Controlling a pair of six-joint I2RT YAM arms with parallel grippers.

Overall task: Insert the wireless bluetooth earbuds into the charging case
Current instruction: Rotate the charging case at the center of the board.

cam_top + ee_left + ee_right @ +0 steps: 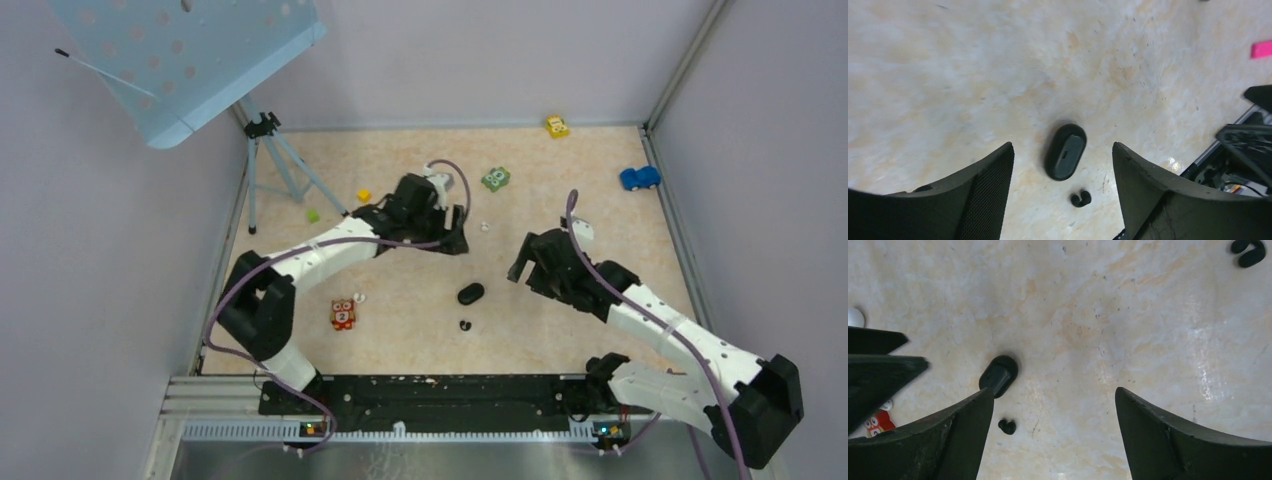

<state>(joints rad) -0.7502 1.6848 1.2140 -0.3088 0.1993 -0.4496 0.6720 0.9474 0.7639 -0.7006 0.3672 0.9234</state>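
Now my left pincer (1063,147) hangs wide open and empty above the worktop (948,75), the black charging case (1065,151) centred in its gap, long axis lying across my closing line. The black earbud (1080,198) lies just off the case's near end, not touching. My right pincer (1054,390), also open and empty, sits off to the side

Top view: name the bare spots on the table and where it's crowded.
Bare: between the green toy and blue car; between the owl toy and black earbud. Crowded: around the charging case, near the left tool and right tool.
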